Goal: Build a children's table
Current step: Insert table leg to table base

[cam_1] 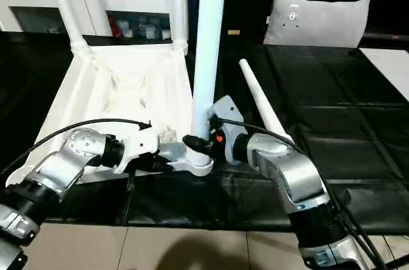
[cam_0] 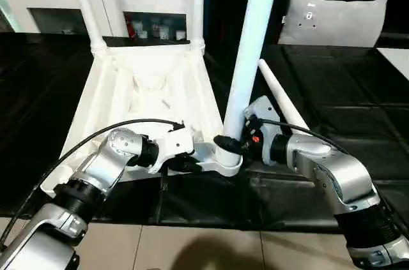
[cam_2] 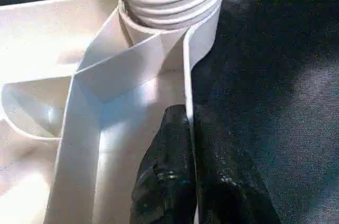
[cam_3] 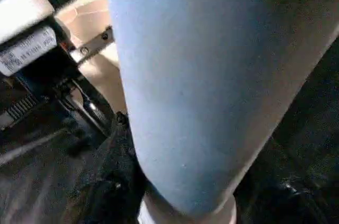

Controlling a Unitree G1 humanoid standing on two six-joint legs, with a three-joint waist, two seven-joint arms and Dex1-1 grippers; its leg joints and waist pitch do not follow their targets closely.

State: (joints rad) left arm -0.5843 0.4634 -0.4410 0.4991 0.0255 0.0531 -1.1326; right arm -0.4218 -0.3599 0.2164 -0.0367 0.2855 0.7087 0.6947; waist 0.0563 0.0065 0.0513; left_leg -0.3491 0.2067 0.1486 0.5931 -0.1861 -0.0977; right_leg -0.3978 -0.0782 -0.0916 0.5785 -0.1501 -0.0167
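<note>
The leg (cam_0: 246, 59) stands upright in the near right socket (cam_0: 225, 161) of the upturned top (cam_0: 147, 97), its long axis vertical. The right end effector (cam_0: 231, 144) grips its base from the right. The left end effector (cam_0: 185, 163), nearly closed, pinches the top's near rim beside the socket.

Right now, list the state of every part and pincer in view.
Table top: upside down, ribs up.
Two far legs: upright in sockets.
Near leg: upright in the near corner socket.
Loose leg: lying on the black mat.
Left pincer: shut on the top's rim.
Right pincer: shut on the near leg.
</note>
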